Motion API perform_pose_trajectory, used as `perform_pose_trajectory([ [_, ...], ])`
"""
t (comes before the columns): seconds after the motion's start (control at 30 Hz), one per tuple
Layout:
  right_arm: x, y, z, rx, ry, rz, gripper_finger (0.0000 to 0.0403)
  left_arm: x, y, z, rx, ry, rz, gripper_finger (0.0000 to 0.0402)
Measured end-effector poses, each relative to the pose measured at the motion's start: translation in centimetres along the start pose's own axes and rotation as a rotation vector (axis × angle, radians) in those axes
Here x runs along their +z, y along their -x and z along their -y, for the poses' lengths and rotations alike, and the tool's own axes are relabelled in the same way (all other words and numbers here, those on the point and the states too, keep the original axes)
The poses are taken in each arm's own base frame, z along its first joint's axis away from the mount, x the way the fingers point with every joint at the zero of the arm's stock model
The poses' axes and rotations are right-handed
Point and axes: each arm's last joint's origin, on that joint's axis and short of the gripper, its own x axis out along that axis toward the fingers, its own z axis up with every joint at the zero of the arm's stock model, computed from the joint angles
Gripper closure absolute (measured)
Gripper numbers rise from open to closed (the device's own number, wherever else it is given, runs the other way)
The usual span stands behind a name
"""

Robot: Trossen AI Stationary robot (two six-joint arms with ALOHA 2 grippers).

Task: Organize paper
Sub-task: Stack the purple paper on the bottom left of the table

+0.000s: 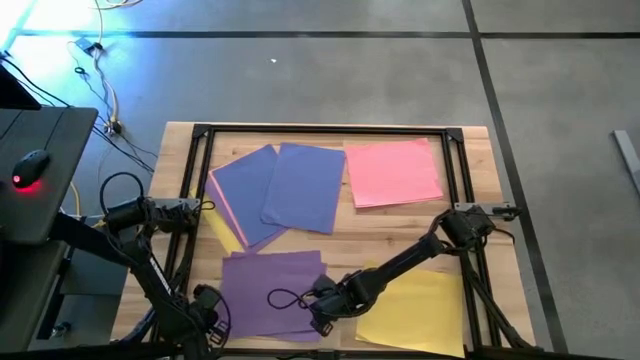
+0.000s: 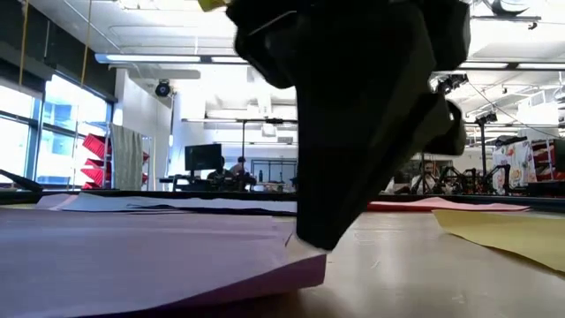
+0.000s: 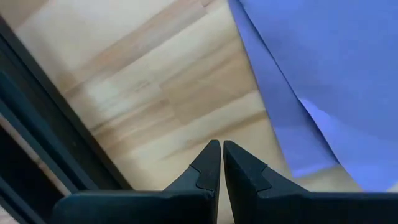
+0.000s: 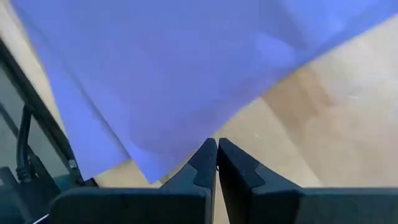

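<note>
You are looking straight down on a light wooden table (image 1: 470,215) ringed by a dark metal frame (image 1: 330,130), with coloured paper spread over it.

At the far side lie two blue sheets (image 1: 300,185), overlapping and slightly fanned. A thin pink edge and a strip of yellow sheet (image 1: 226,230) peek out from under their left side. To their right, apart from them, lies a pink sheet (image 1: 393,172), flat and roughly square to the table. At the near side lies a stack of purple sheets (image 1: 265,290), its edges not lined up. To its right lies a larger yellow sheet (image 1: 415,310).

Your right gripper (image 1: 322,318) reaches across from the right side and sits at the near right corner of the purple stack, between it and the larger yellow sheet. Its fingers are pressed together with nothing between them. In the low view its dark body (image 2: 371,115) comes down right at the purple stack's edge.

Your left gripper (image 3: 221,152) waits at the near left corner of the table, fingertips closed against each other, holding nothing, over bare wood beside a purple sheet's edge.
</note>
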Motion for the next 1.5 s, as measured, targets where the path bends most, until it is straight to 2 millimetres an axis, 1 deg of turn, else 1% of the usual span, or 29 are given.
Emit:
perform_pose_trajectory([
  [0.27,-0.1,-1.5,-1.2,0.134,0.013,0.027,0.0403,-0.3,-0.7,0.5,-0.021,-0.002,0.001,0.0401],
  [0.4,-0.1,-2.5,-1.4,0.169,0.019,0.030,0.0403,-0.2,-0.7,0.5,-0.027,0.001,0.007,0.0402],
  [0.47,-0.1,-2.6,-1.5,0.188,0.036,0.021,0.0403,-0.1,-0.7,0.6,-0.026,0.002,0.006,0.0401],
  [0.53,-0.1,-2.2,-1.5,0.185,0.042,0.019,0.0403,-0.2,-0.7,0.6,-0.027,0.002,0.007,0.0401],
  [0.57,-0.1,-1.8,-1.5,0.175,0.041,0.023,0.0403,-0.1,-0.7,0.6,-0.025,0.002,0.004,0.0401],
  [0.7,0.1,1.2,-1.6,0.132,-0.001,0.048,0.0403,-0.3,-0.7,0.5,-0.020,-0.004,-0.002,0.0401],
  [0.77,-0.1,1.6,-1.1,0.071,-0.028,0.027,0.0403,-0.4,-0.7,0.4,-0.021,-0.004,0.000,0.0401],
  [0.83,-0.4,1.2,-0.4,0.010,-0.039,0.003,0.0403,-0.5,-0.7,0.4,-0.022,-0.004,0.002,0.0401],
  [0.9,-0.5,0.9,-0.3,0.003,-0.041,-0.010,0.0403,-0.5,-0.7,0.4,-0.021,-0.003,0.001,0.0401],
  [1.07,-0.8,-1.1,-0.6,0.047,-0.035,-0.024,0.0403,-0.5,-0.7,0.4,-0.025,-0.003,0.005,0.0401],
  [1.17,-0.8,-1.5,-1.1,0.106,-0.041,-0.017,0.0403,-0.5,-0.8,0.4,-0.027,-0.003,0.007,0.0401],
  [1.5,-0.3,-3.6,-1.8,0.224,-0.022,0.030,0.0403,-0.3,-0.8,0.5,-0.034,0.002,0.015,0.0401],
])
